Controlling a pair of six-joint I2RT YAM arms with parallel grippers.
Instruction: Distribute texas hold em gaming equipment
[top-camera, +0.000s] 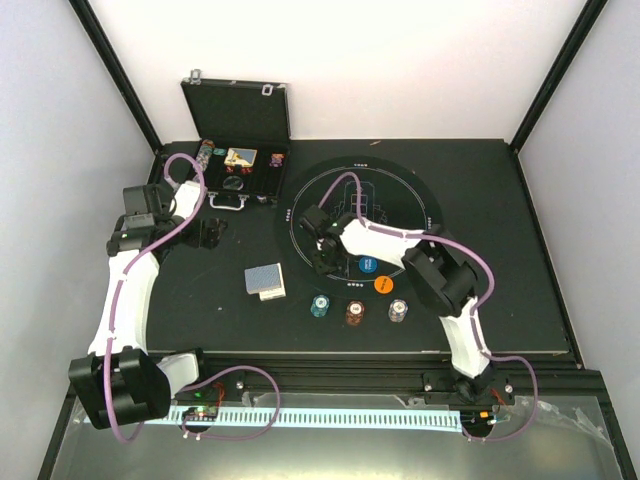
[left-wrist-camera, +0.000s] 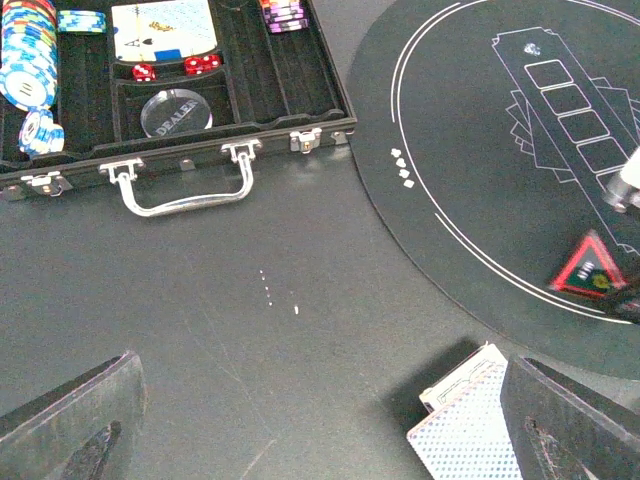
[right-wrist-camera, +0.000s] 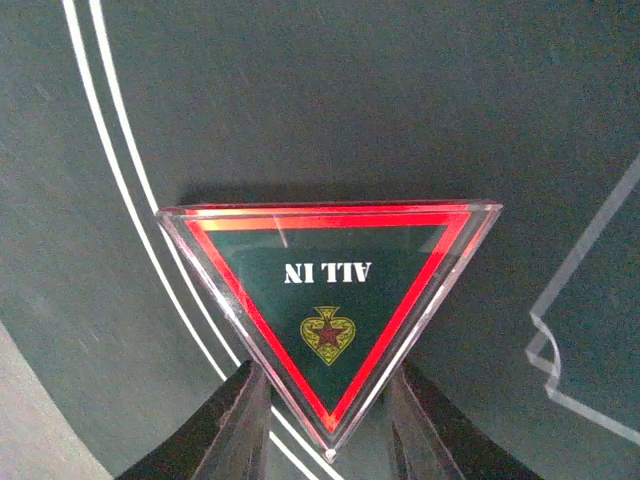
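Right jaws sit either side of the lower corner of the clear acrylic triangle marker w/ red border and "ALL IN" print (right-wrist-camera: 325, 290), on the round black mat w/ white outline (right-wrist-camera: 330, 100). Pads (right-wrist-camera: 240, 420) look touching, but whether they're clenched I can't tell. Left jaws gape wide, empty, over the bench (left-wrist-camera: 250, 330) beside the blue-backed card deck (left-wrist-camera: 468, 432). Risk: the slick, tapered corner could squirt out or pivot under a squeeze. Fingers behind the tips are cut off at frame bottom; top view hides the marker under the wrist; flat vs tilted unclear.
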